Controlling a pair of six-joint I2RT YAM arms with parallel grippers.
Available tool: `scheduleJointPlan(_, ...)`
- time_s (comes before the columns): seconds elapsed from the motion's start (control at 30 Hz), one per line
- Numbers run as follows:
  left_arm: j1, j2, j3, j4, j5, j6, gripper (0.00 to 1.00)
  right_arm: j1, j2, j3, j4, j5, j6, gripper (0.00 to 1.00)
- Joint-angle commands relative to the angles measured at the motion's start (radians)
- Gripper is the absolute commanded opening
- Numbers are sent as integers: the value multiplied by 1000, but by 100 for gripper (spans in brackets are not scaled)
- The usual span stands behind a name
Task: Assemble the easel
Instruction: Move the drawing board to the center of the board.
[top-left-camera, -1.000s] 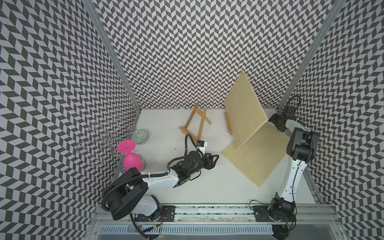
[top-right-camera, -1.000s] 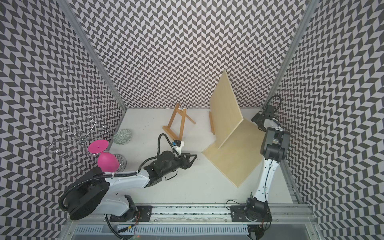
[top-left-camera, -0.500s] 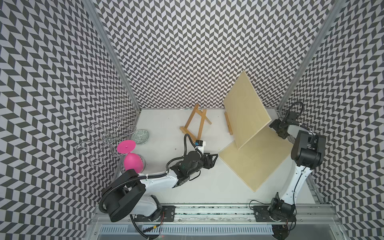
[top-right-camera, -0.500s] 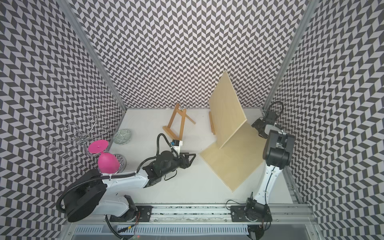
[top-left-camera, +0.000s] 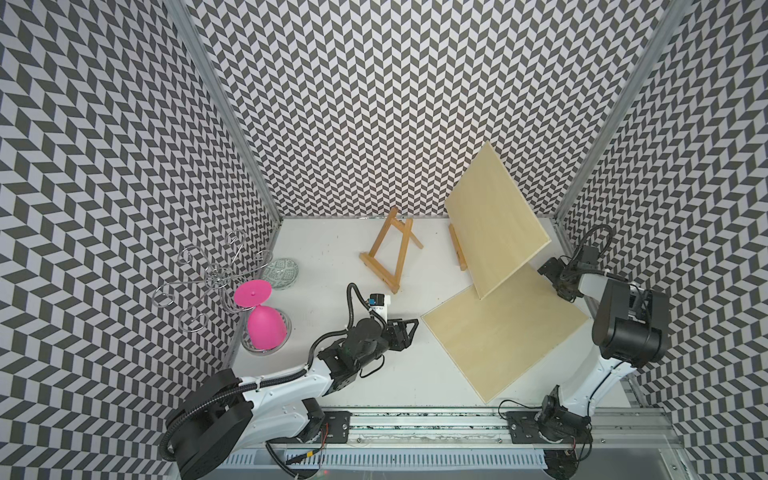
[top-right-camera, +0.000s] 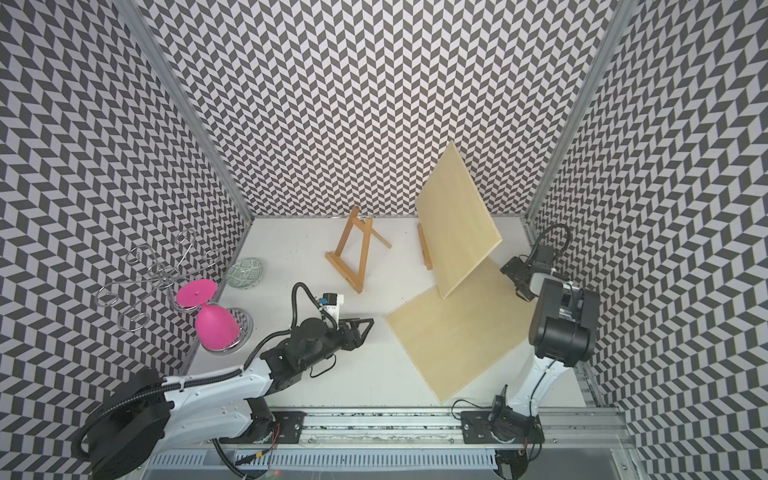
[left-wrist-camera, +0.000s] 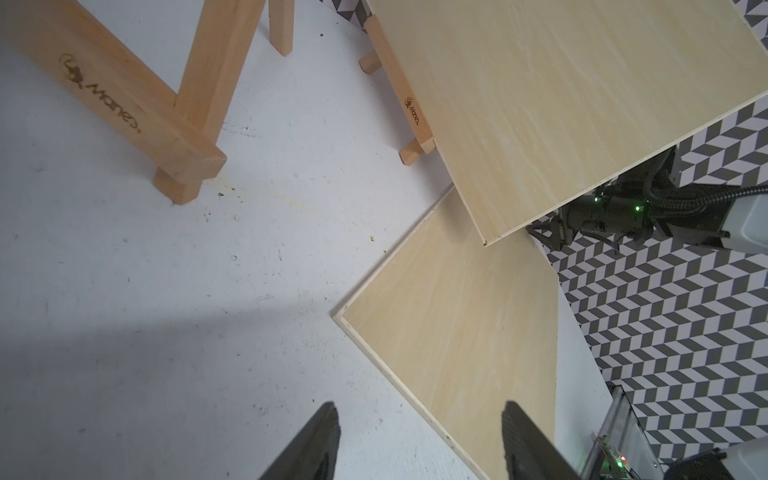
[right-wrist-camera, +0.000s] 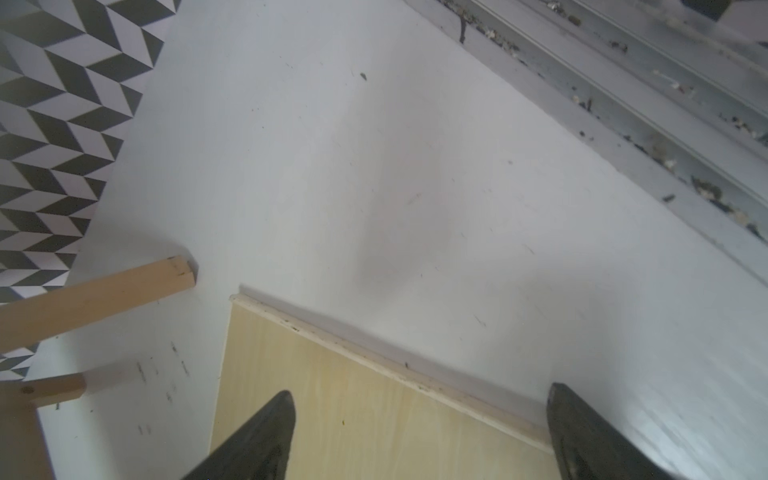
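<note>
The leaning board hides most of the second easel behind it. It also hides a corner of the flat board on the bench.

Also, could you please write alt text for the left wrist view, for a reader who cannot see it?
The left gripper hovers open above the white table, by the corner of a flat board. Beyond it, a leaning board rests on a small easel, and an empty easel stands beside that one.
</note>
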Motion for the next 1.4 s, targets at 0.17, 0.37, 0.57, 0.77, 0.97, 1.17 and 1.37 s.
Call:
scheduleJointPlan(0.17, -21, -56, -40, -65, -2, -91, 64, -10, -125, -252, 5, -137, 70, 93)
scheduleJointPlan(0.37, -62, -21, -70, -37, -3, -152, 65, -44, -181, -318, 11, -187, 51, 94)
scheduleJointPlan(0.57, -58, 46, -82, -18, -61, -175, 65, -42, -240, -375, 15, -235, 61, 94)
scheduleJointPlan(0.77, 32, 113, -34, -8, -21, -97, 65, -40, -289, -429, 1, -261, 52, 94)
scheduleJointPlan(0.97, 125, 200, 101, -63, -44, 85, 60, -36, -372, -504, 3, -304, 52, 97)
scheduleJointPlan(1.17, 202, 327, 253, -83, -27, 223, 52, -38, -345, -536, 31, -344, 36, 96)
scheduleJointPlan(1.37, 239, 471, 400, -79, -37, 288, 48, -37, -328, -561, 47, -360, 20, 96)
